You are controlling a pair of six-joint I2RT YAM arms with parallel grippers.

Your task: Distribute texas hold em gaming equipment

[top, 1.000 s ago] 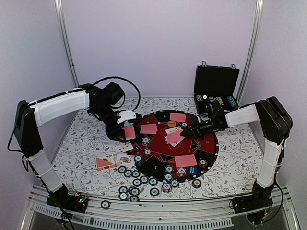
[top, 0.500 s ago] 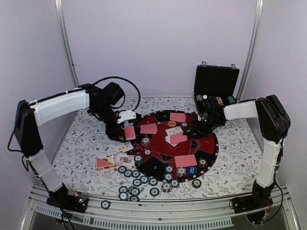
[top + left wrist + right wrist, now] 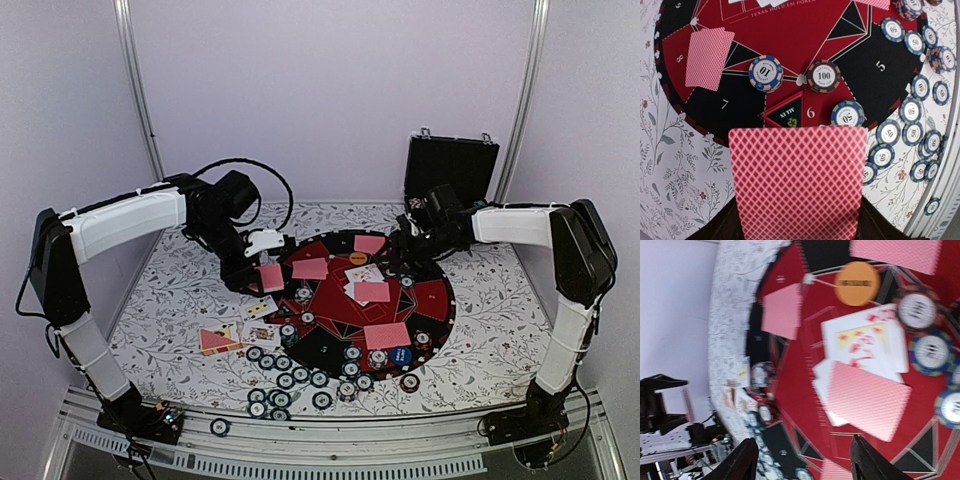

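Observation:
My left gripper (image 3: 262, 276) is shut on a red-backed card (image 3: 797, 182), held over the left rim of the round mat (image 3: 440, 300). My right gripper (image 3: 400, 252) stands open and empty above the mat's back right; its fingers (image 3: 742, 460) frame bare mat. Below it a red-backed card (image 3: 867, 400) lies on face-up white cards (image 3: 362, 275) in the mat's middle. More red-backed cards (image 3: 310, 268) lie face down on the mat. An orange button (image 3: 856, 283) and a blue button (image 3: 401, 355) sit there too. Poker chips (image 3: 285, 380) crowd the front.
A black hinged case (image 3: 450, 175) stands open at the back right, just behind my right arm. Two face-up cards (image 3: 260, 308) and another card (image 3: 218, 340) lie on the flowered table left of the mat. One chip (image 3: 219, 427) sits on the front rail.
My right gripper has opened, left its red-backed card on the middle pile, and drawn back toward the case. The left arm and its card have not moved.

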